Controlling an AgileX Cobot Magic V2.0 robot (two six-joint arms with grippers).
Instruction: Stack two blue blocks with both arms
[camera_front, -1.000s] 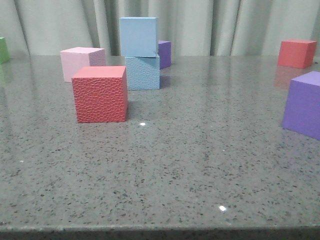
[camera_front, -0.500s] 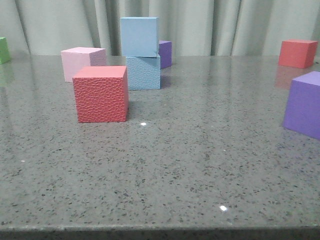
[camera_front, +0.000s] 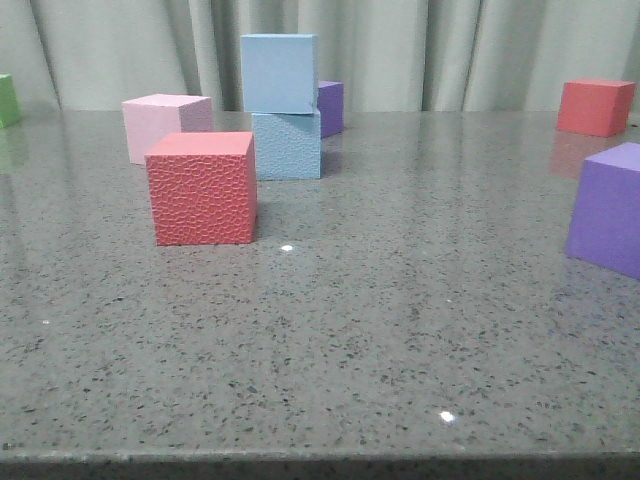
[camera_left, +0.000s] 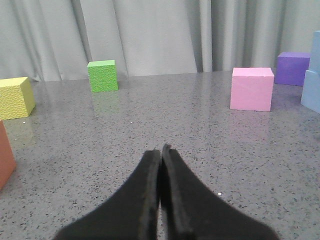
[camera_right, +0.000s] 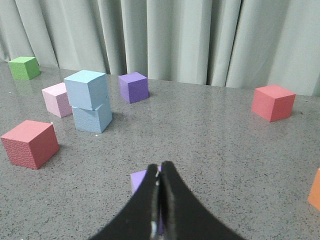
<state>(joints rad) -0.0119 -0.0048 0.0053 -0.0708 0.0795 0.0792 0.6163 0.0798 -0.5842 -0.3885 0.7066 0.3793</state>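
- Blue stack: the upper blue block (camera_front: 278, 73) sits on the lower blue block (camera_front: 287, 145), turned slightly out of line with it. The stack stands toward the counter's (camera_front: 400, 330) far edge, left of centre, in front of the curtain (camera_front: 420, 50).
- Left gripper (camera_left: 161, 151): fingers pressed together, nothing between them. It is above bare counter, well apart from the stack, which shows at the edge of the left wrist view.
- Right gripper (camera_right: 160, 167): fingers pressed together, holding nothing. It is well apart from the stack.
- Neither arm appears in the front view.
- Pink cube (camera_front: 165, 126): just left of the stack, near the far edge.
- Near red cube (camera_front: 202, 188): in front of the pink cube, closer to the near edge than the stack.
- Far purple cube (camera_front: 331, 107): just behind the stack on its right side, partly hidden by it.
- Far red cube (camera_front: 595, 106): near the far right corner.
- Near purple cube (camera_front: 608, 208): at the right edge, cut off by the frame. In the right wrist view it lies just beyond the right gripper's fingertips.
- Green cube (camera_front: 8, 100): at the far left edge.
- Yellow cube (camera_left: 16, 97): visible in the left wrist view, near the green cube.
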